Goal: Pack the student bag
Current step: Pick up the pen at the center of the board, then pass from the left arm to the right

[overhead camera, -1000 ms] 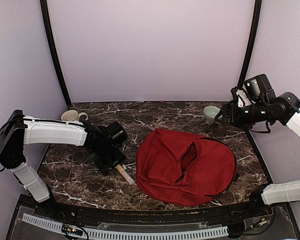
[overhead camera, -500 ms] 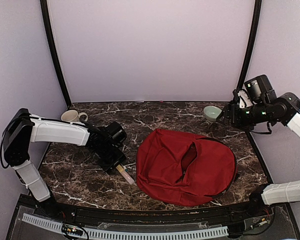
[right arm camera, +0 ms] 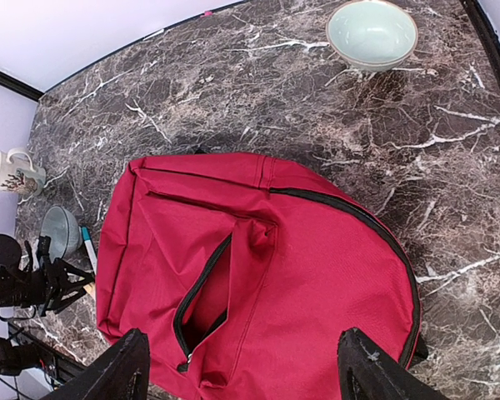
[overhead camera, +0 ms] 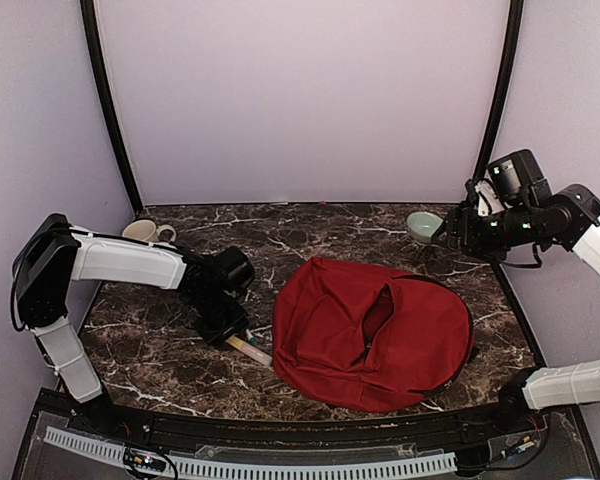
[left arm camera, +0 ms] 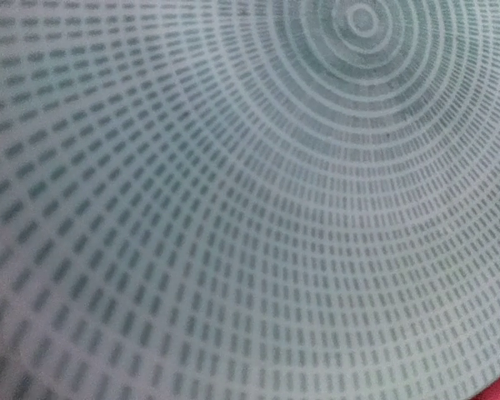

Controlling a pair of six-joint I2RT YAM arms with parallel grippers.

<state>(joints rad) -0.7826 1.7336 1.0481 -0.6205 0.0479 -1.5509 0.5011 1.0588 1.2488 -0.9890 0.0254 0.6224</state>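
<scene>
A dark-red backpack [overhead camera: 370, 335] is being shown lying flat on a dark marbled worktop [overhead camera: 150, 350], right of centre and toward the near edge. A black zip on its upper face is gaping partly open, and a dark slit is being exposed there.

The right tool [right arm camera: 242, 346] is being held high above the backpack, over the far right part of the worktop. Its two fingers [right arm camera: 125, 367] are being kept spread wide apart, released, with nothing between them.

The left tool [overhead camera: 225, 322] is being held low over the worktop, just left of the backpack. In the right wrist view, a grey-blue bowl [right arm camera: 60, 232] is being seen right beside it. The left wrist view is being filled completely by a blurred grey surface patterned with rings of small dashes, with a sliver of red in the near right corner. The left tool is being held partly open.

A pen [overhead camera: 250, 349] is lying on the worktop between the left tool and the backpack's left edge. A pale mug [overhead camera: 145, 232] is standing in the far left corner. A pale green bowl [overhead camera: 423, 224] is sitting upright near the far right edge, well apart from the backpack.
</scene>
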